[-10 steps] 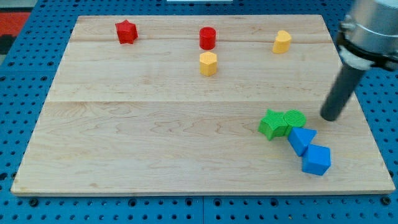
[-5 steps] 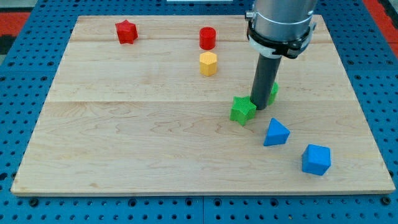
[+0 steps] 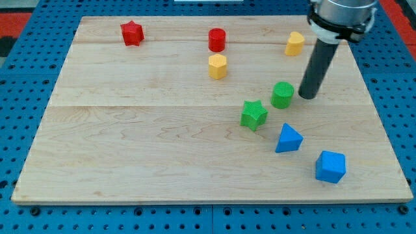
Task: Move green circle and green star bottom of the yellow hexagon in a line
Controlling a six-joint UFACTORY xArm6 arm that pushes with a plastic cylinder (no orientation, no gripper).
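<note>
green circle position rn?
The green circle sits right of centre in the camera view, just up-right of the green star, apart from it, with my tip close on its right.

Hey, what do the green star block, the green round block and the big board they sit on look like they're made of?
Green star block and green round block: probably matte plastic, possibly 3D-printed, judging by fine ridged lines on their tops. Board: pale wood with visible grain and plank seams, smooth, low sheen. My tip stands just to the view's right of the round block.
</note>
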